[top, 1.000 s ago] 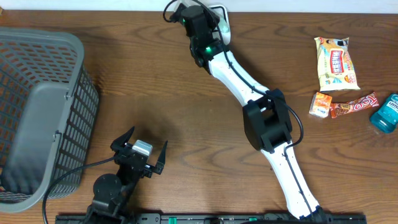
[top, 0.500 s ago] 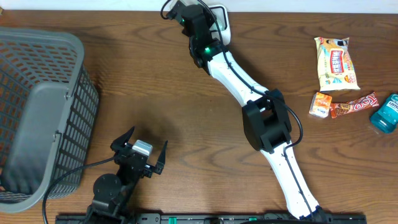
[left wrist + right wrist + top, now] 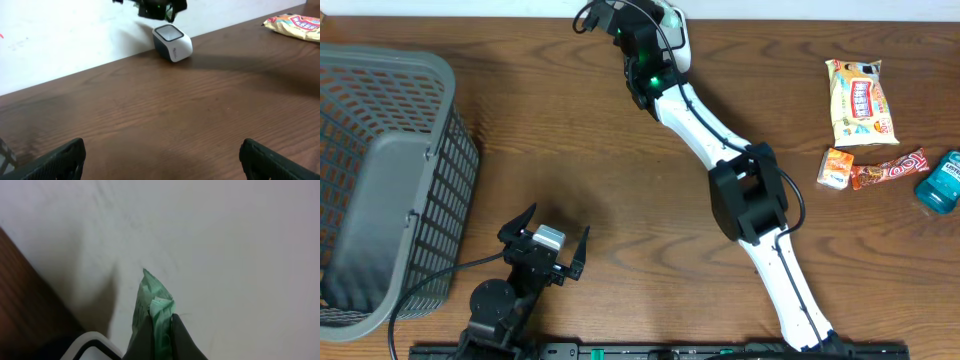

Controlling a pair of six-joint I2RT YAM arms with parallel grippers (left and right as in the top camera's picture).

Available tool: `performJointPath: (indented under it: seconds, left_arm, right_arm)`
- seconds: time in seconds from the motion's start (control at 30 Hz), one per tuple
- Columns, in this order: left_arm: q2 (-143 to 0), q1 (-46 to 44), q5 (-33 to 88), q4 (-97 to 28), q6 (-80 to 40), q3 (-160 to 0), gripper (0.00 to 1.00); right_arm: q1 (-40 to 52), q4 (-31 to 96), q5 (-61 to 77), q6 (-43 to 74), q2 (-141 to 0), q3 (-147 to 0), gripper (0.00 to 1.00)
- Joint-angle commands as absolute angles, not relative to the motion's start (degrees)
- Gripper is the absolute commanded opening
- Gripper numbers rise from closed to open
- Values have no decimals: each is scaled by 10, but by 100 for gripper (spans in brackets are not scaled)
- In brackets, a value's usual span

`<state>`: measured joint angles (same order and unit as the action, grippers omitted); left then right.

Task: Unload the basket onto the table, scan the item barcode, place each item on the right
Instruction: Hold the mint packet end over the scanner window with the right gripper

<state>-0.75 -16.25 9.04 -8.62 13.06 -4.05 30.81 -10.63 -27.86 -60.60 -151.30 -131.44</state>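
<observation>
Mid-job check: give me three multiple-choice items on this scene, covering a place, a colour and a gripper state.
1. Where on the table is the scanner?
A near edge
B far edge, by the wall
C right end

2. What colour is the packet in the right gripper?
A green
B red
C yellow

3. The left gripper is:
A shut on a packet
B open, empty
C shut, empty

Answers:
1 B, the left wrist view shows it by the wall.
2 A, green wrapper pinched between the fingers.
3 B, fingers wide apart, nothing between them.

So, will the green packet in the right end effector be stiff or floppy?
Probably floppy: the green packet looks like thin creased film, folded where the right end effector pinches it. Likely light too, and it might slip, since the pinch looks narrow.
</observation>
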Motion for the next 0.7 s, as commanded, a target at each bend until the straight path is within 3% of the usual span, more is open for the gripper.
performJointPath:
  seconds: [0.0, 0.3, 0.67]
  left_arm:
    - [-6, -165, 94, -100, 123, -31, 98]
    - [-6, -165, 94, -100, 123, -31, 98]
    - [-6, -165, 94, -100, 123, -31, 98]
  right_arm:
    - [308, -114, -287, -620, -1564, -1318, 2]
    - [324, -97, -327, -531, -1605, -1315, 1]
    - [333, -125, -351, -505, -1605, -1315, 1]
